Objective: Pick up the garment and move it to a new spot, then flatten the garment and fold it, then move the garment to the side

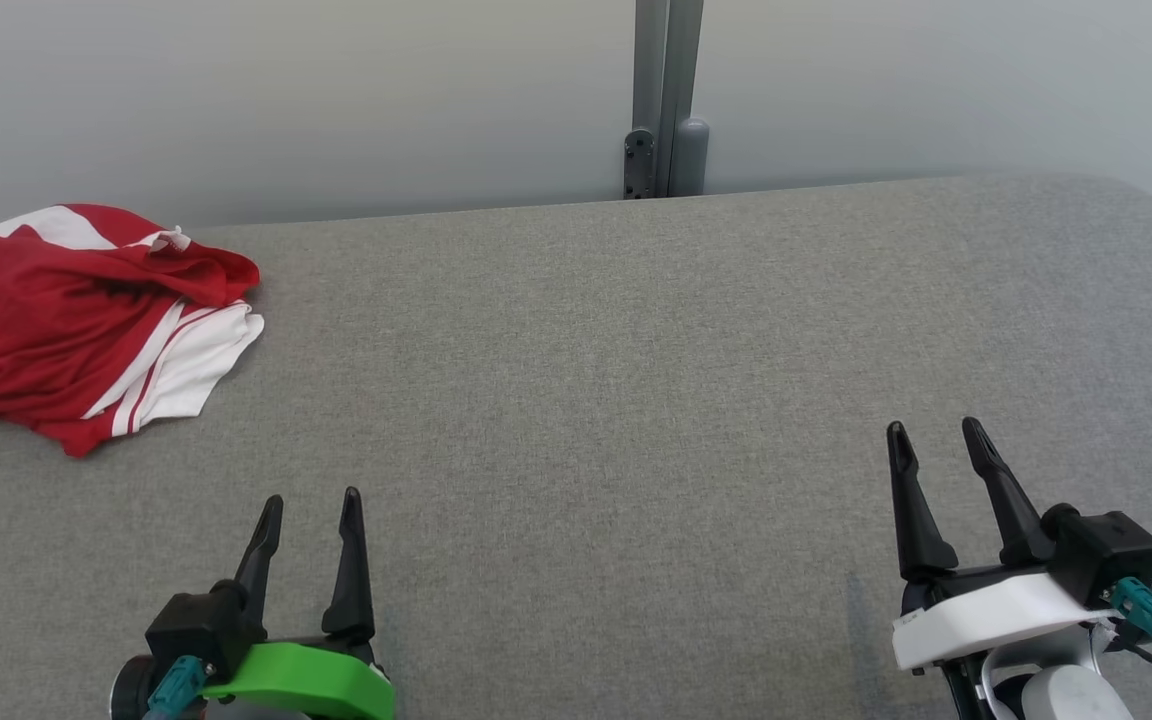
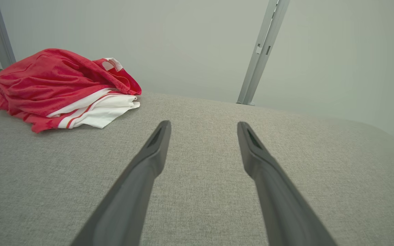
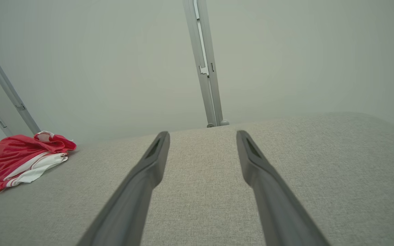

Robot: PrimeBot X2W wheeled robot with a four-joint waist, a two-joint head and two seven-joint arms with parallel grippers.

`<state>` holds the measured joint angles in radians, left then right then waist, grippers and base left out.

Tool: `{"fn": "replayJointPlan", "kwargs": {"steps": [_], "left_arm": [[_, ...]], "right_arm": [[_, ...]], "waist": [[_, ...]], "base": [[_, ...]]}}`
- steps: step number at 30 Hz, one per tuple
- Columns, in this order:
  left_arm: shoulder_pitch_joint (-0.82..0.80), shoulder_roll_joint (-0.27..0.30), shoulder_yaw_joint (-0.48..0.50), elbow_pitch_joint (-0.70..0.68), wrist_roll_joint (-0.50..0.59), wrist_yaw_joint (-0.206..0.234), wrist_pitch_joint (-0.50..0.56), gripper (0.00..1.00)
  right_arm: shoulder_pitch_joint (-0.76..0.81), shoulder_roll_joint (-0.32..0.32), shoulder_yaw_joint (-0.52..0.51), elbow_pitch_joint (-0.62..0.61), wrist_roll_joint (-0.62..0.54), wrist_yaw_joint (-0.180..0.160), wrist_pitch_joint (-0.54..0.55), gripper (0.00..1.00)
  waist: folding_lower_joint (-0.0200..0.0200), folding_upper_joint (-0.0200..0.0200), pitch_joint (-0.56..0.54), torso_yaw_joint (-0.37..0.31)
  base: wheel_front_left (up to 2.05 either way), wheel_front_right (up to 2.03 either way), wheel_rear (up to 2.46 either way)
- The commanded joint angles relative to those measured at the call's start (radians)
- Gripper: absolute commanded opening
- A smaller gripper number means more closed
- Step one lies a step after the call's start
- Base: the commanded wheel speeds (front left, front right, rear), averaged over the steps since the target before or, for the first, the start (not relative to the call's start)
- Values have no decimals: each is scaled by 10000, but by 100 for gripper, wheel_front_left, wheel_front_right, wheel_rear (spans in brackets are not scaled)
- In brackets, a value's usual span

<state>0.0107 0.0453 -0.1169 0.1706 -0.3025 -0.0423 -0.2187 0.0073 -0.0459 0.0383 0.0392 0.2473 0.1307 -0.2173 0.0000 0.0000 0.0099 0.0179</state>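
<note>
Two long dark fingers of the left gripper are seen by the near edge of the grey soft table, toward its left side. The fingers are spread wide apart, and nothing is held between them. Only bare grey cloth is seen in the gap. A green part is fixed at the bottom of this gripper.

By the same near edge, but toward the right side, the right gripper is seen. Its two dark fingers are spread wide too, and nothing is held in them. A white part is fixed at the bottom of it. Both grippers are pointed toward the far edge of the table. The fingertips do not touch the cloth but are held above it.

Farther out, the garment is found at the far left corner of the table. It is red with white stripes and is bunched up in a loose heap. A small white tag is seen at the top of the heap. The garment is kept well apart from both grippers, though it is nearer to the left one.

Behind the far edge, near its middle, a grey metal post is stood upright against a pale wall.
</note>
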Motion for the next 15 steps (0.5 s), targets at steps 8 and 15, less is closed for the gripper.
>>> {"fn": "replayJointPlan", "kwargs": {"steps": [8, 15], "left_arm": [[50, 72, -102, 69, 666, 72, -220, 100], [80, 75, -206, 112, 1106, 88, -347, 100]], "right_arm": [[90, -58, 83, -29, -762, 0, -249, 100], [126, -62, 131, -19, -1319, -1, -367, 100]], "waist": [[0, 0, 10, 10], [0, 0, 15, 25]], "base": [[0, 0, 0], [0, 0, 0]]}}
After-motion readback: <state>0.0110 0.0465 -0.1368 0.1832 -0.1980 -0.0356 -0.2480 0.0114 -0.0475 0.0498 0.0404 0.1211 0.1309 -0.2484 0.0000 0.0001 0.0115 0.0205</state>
